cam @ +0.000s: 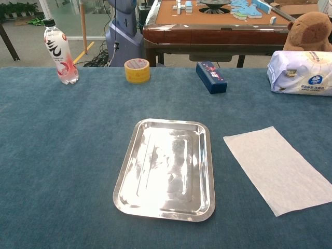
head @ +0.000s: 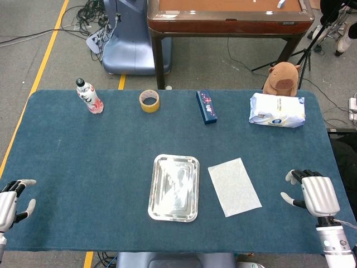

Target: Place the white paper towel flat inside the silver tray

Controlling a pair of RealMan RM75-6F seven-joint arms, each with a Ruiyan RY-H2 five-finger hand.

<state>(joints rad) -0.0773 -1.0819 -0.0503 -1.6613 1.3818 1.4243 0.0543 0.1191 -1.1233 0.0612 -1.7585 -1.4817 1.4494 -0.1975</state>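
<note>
Blue table [head: 83,156]: silver tray [head: 174,187] just beside white paper towel [head: 234,186], apart.

Bright, even overhead light, sharp focus; glare on the silver tray [cam: 165,168], faint shadows.

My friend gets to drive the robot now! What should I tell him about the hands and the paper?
Left hand: open, holding nothing, at the table's near left edge.
Right hand: open, holding nothing, at the near right edge.
White paper towel lies flat on the cloth, just right of the silver tray, not touching it. The tray holds nothing.
Done: nothing yet.
Left: pick up the towel and lay it flat inside the tray; the right hand looks nearest.
</note>
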